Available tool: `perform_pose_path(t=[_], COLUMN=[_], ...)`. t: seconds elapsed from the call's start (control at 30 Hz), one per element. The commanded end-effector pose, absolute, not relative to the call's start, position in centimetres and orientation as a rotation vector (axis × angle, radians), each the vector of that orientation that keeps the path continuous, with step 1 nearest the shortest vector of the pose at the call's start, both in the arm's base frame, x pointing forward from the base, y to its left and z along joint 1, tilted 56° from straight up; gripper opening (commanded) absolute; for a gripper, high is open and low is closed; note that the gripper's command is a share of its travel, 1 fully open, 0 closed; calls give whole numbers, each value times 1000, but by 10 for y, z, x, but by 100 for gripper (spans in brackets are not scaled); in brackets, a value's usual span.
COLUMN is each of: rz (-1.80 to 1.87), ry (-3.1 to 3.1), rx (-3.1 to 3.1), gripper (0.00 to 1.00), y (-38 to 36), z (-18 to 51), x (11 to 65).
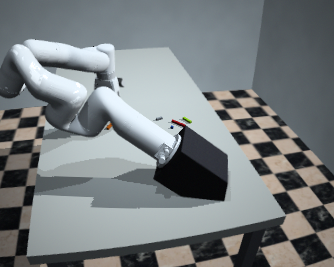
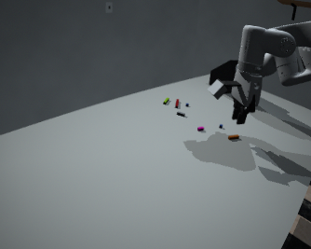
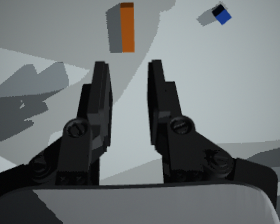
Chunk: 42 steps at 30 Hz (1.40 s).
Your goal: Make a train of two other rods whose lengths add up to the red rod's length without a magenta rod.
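Note:
My gripper (image 2: 241, 117) (image 3: 129, 79) hangs a little above the table, with its fingers narrowed to a small gap and nothing between them. In the wrist view the orange rod (image 3: 128, 27) (image 2: 233, 137) (image 1: 109, 126) lies flat just ahead of the fingertips, lengthwise along their line, and a blue rod (image 3: 221, 15) (image 2: 221, 126) lies off to the right. The red rod (image 2: 177, 103) (image 1: 178, 122), the lime rod (image 2: 166, 101) (image 1: 187, 119), a dark grey rod (image 2: 181, 114) (image 1: 159, 118) and a second blue rod (image 2: 187, 104) (image 1: 171, 127) lie apart further along the table.
A magenta rod (image 2: 200, 129) lies between the grey rod and the orange one. The arm's black base box (image 1: 199, 163) stands near the table's right edge. The arm's white links reach low over the table's left half.

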<state>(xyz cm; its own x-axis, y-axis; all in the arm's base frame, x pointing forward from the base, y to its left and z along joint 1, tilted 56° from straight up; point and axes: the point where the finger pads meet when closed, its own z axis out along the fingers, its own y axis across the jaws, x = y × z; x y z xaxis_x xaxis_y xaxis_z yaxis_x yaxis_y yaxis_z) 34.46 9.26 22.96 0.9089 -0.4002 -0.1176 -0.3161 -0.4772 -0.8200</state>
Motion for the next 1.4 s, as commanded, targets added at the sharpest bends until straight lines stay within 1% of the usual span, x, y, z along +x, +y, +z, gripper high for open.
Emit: perform_pose_path(t=[0.0, 1.37], rz=[-113, -113], ry=[512, 512], rx=[-2106, -2107], gripper=[24, 24], y=[92, 126], z=[230, 206], x=[345, 357])
